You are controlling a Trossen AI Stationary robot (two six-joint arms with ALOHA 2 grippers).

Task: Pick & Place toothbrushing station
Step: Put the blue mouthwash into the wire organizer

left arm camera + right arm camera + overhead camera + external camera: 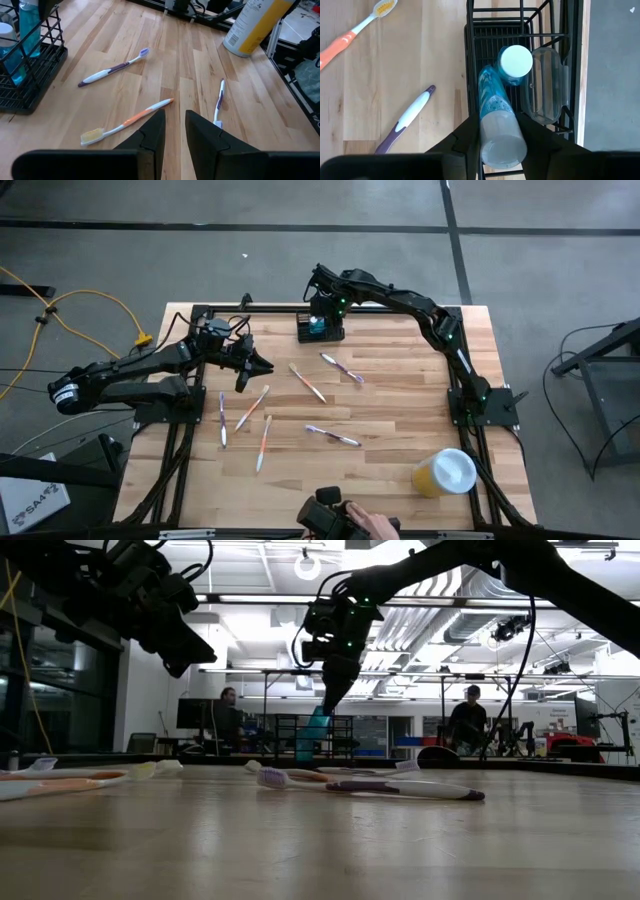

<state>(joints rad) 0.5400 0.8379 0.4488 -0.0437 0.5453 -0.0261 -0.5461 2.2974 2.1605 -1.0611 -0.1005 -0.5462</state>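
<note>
Dark jointed arms [130, 375], seemingly cabled

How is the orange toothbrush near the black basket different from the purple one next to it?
The orange toothbrush has an orange handle and yellowish bristles; the purple toothbrush has a white and purple handle. In the right wrist view the orange toothbrush's bristle head shows, while the purple toothbrush's head is out of the picture. Both lie flat on the wooden table, outside the black caddy.

Six toothbrushes [308, 383] lie scattered across the table [400, 405] between the black caddy [320, 330] and the near edge; bare wood lies right of them, up to the yellow cup [443, 473].
</note>
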